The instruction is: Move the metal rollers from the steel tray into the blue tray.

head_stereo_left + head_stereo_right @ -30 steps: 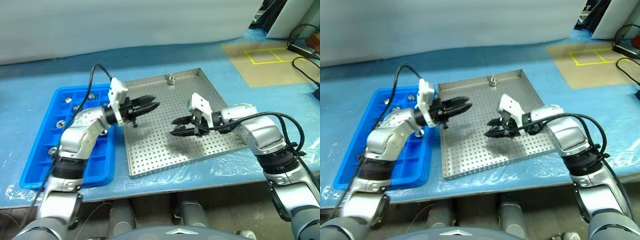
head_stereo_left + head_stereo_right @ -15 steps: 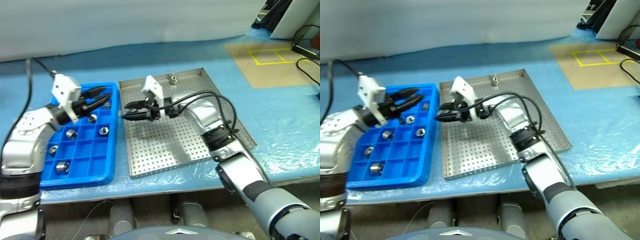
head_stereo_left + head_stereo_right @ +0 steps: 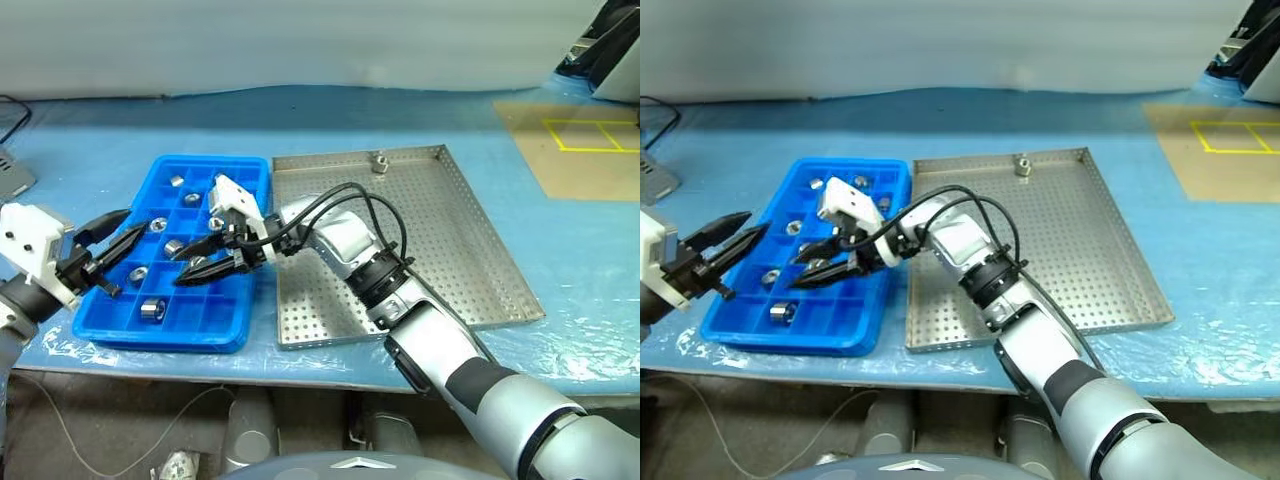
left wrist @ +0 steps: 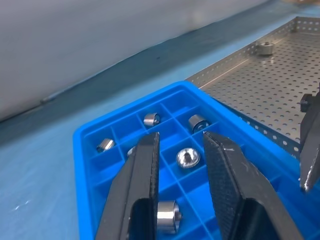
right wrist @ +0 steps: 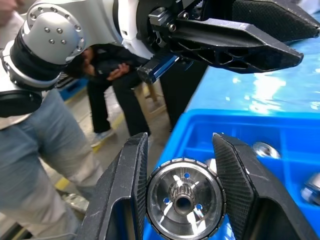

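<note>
The blue tray lies left of the steel tray. My right gripper hovers over the middle of the blue tray, shut on a metal roller whose centre hole faces the right wrist camera. Several rollers sit in the blue tray's compartments, among them one near the front and one at the back. A single roller stands by the steel tray's far rim. My left gripper hangs at the blue tray's left side, pointing across it, its fingers a little apart with nothing between them.
A blue plastic sheet covers the table. A brown board with yellow taped squares lies at the far right. A grey device sits at the left edge. Beyond the table's left end a person in jeans stands and another in dark clothes sits.
The camera has swung left. My right gripper carried its roller from over the steel tray leftward to over the blue tray. The left gripper drew back left to the blue tray's left side.
</note>
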You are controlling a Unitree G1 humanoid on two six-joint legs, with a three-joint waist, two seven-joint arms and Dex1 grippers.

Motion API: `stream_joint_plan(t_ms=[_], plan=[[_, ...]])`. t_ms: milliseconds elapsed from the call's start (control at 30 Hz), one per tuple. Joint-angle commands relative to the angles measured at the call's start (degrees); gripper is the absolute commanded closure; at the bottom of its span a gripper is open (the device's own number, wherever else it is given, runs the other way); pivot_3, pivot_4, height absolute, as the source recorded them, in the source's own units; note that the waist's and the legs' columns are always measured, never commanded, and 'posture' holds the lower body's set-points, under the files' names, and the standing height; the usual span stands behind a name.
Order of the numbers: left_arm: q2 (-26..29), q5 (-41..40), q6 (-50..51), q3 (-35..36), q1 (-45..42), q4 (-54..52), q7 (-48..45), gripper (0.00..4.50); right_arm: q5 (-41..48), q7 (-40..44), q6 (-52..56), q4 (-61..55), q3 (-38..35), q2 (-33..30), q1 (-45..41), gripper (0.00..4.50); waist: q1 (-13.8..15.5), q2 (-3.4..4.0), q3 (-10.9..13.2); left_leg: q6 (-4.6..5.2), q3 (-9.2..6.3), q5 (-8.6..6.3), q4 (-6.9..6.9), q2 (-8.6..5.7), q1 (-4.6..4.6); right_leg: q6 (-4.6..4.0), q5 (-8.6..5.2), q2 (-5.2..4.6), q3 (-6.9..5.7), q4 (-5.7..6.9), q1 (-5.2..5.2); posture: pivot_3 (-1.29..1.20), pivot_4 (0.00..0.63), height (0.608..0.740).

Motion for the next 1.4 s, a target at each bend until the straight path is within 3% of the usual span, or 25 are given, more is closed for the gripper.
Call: stream_joint_plan(t_ms=[33, 333, 733, 767, 833, 967, 1233, 1400], plan=[[-0.7, -1.4, 0.2, 2.5, 1.7, -4.6, 2.3, 3.06, -1.2, -0.4, -2.2, 2.3, 0.7, 2.2, -0.4, 2.84, 1.1, 0.01, 0.0, 0.0, 0.0, 0.0, 0.0, 0.0, 0.0, 0.01, -0.01, 0.0, 0.0, 0.0, 0.0, 0.54, 0.15, 0.74], [-2.2, -3.1, 0.8, 2.2, 5.2, -8.7, 5.6, 3.06, -5.7, -1.7, -8.1, 9.4, 2.6, 2.7, 1.2, 2.84, 2.9, -0.01, 0.0, -0.04, -0.03, 0.01, -0.11, -0.01, -0.03, 0.05, -0.04, 0.02, 0.06, -0.02, -0.08, 0.54, 0.15, 0.74], [2.3, -2.4, 0.6, -4.0, -3.1, -2.2, 4.1, 3.06, -5.4, -1.6, -0.3, 7.7, 3.7, 2.5, 3.8, 2.84, 2.4, -0.04, 0.0, -0.09, -0.02, 0.05, -0.09, -0.02, -0.02, 0.06, -0.04, 0.05, 0.1, 0.06, -0.12, 0.46, 0.15, 0.74], [2.4, -2.2, 0.5, -4.6, -3.7, -1.7, 4.1, 3.08, -5.3, -1.5, -0.4, 7.9, 3.4, 2.3, 3.8, 2.29, 2.4, -0.04, 0.0, -0.09, -0.02, 0.05, -0.09, -0.03, -0.01, 0.06, -0.04, 0.05, 0.1, 0.06, -0.12, 0.44, 0.15, 0.74], [2.6, -1.9, 0.3, -5.7, -4.8, -0.9, 4.0, 3.08, -4.8, -1.7, -0.2, 8.1, 2.5, 2.1, 4.0, 1.84, 2.3, -0.04, 0.0, -0.1, -0.02, 0.05, -0.09, -0.02, -0.01, 0.06, -0.04, 0.05, 0.1, 0.06, -0.12, 0.44, 0.15, 0.74], [2.8, -1.5, -0.1, -7.2, -6.8, 0.6, 3.4, 3.08, -5.2, -4.1, 1.6, 8.4, 1.4, 1.6, 3.4, 0.51, 2.2, -0.04, 0.0, -0.16, -0.02, 0.09, -0.09, -0.02, 0.0, 0.06, -0.03, 0.06, 0.1, 0.09, -0.12, 0.4, 0.15, 0.74], [3.3, -0.2, -1.6, -11.8, -13.5, 5.4, 1.9, 3.08, -2.4, -6.6, 0.1, 6.0, -7.3, -2.7, -1.4, 0.51, 2.0, -0.05, 0.0, -0.26, -0.02, 0.15, 0.02, -0.02, 0.06, 0.05, -0.03, 0.05, 0.12, 0.37, -0.13, 0.32, 0.15, 0.74], [2.4, 1.3, -2.8, -15.1, -16.2, 8.0, 1.4, 3.08, -1.3, 1.6, 0.6, -6.0, -8.2, -15.5, 2.0, 0.51, 2.1, -0.09, -0.1, -0.42, -0.02, 0.25, 0.13, -0.06, 0.01, 0.07, -0.03, 0.04, 0.14, 0.43, -0.12, 0.28, 0.15, 0.74]])
